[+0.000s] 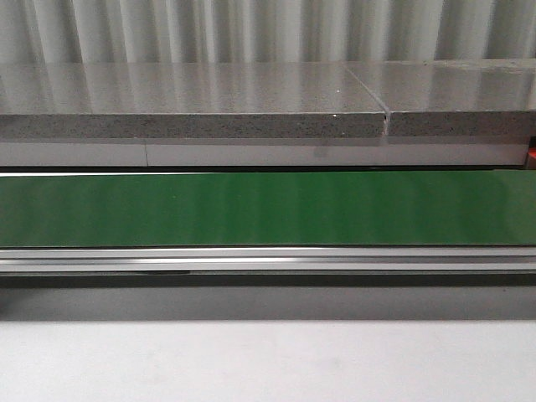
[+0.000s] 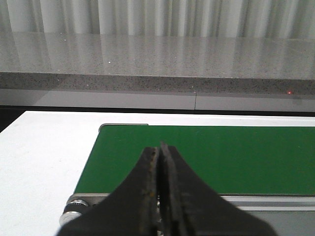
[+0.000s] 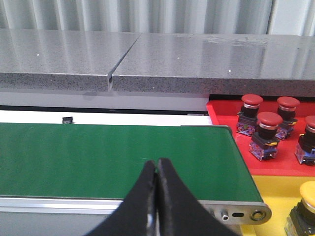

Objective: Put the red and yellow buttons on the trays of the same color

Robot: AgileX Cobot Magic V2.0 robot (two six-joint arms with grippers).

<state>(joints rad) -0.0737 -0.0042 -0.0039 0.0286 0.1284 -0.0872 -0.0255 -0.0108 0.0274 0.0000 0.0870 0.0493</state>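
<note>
Both grippers, left [image 2: 160, 147] and right [image 3: 157, 162], sit pressed together and empty above your green belt [image 1: 268, 209]. Red buttons [image 3: 269, 122] already stand in the red tray [image 3: 221, 110] at two o'clock; one yellow button [image 3: 309, 189] occupies the yellow tray [image 3: 275, 189], presumably awaiting more.

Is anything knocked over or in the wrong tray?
Nothing stands out. The red mushroom-head buttons stand upright in the red tray, and a yellow button sits in the yellow tray. The green conveyor belt is bare. Both the left gripper and right gripper are shut, holding nothing.
</note>
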